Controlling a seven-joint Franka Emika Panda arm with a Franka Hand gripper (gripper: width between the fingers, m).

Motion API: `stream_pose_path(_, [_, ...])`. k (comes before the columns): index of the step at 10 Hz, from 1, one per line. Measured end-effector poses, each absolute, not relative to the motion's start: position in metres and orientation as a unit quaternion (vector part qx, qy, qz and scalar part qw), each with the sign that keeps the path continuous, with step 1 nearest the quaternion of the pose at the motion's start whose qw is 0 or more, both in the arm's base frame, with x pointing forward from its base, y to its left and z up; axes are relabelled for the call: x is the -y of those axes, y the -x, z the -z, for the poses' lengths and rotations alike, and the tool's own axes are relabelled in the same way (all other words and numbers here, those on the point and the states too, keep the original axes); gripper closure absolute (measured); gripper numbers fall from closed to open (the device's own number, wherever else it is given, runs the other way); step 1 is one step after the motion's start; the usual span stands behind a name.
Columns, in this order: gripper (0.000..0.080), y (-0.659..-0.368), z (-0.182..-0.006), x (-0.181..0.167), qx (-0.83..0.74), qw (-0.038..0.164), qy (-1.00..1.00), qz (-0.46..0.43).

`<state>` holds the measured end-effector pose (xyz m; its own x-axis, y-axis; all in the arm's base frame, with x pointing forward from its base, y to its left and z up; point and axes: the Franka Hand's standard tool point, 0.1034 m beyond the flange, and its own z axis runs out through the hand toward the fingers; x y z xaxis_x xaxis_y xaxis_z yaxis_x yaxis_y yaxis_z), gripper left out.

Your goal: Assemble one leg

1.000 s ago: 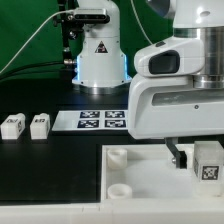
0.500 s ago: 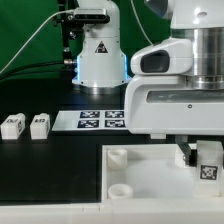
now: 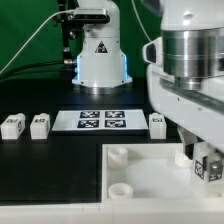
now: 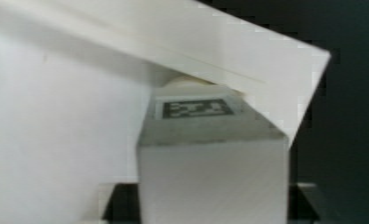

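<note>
My gripper [image 3: 205,160] is shut on a small white leg [image 3: 209,169] with a black-and-white tag. It holds the leg upright over the near corner of the large white tray [image 3: 150,178], at the exterior view's right. In the wrist view the leg [image 4: 202,150] fills the space between my two dark fingers, with my gripper [image 4: 207,205] around its upper part and white tray surface around it. I cannot tell whether the leg touches the tray. Two more legs [image 3: 12,125] [image 3: 40,125] lie at the exterior view's left, and a third [image 3: 157,122] lies beside the marker board.
The marker board [image 3: 100,120] lies flat behind the tray. The arm's white base [image 3: 100,50] stands behind it. The tray has round sockets [image 3: 118,155] [image 3: 120,190] at its corners on the exterior view's left.
The wrist has turned and the arm's body has shifted, so the leg beside the marker board now shows. The held leg has turned in place over the tray corner.
</note>
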<state>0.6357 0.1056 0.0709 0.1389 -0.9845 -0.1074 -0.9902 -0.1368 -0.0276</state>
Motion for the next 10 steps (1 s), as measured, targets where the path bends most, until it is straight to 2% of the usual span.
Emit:
stream_pose_path(2, [0.0505,-0.633,-0.071,-0.107,-0.732,0.041,0.679,-0.039])
stream_pose_path(5, [0.0505,-0.633,-0.070,-0.107,-0.738,0.039,0.673,-0.039])
stream_pose_path(6, [0.0278,-0.633,-0.070,-0.107,-0.738,0.039,0.673,-0.039])
stream_pose_path(7, [0.0278,-0.633,-0.070,-0.107,-0.732,0.039,0.679,-0.039])
stream_pose_path(8, [0.0177,-0.632,-0.070,-0.108,-0.715,0.040,0.697,-0.038])
stream_pose_path(10, [0.0152,-0.632,-0.072,-0.125,-0.660,0.045,0.749,-0.022])
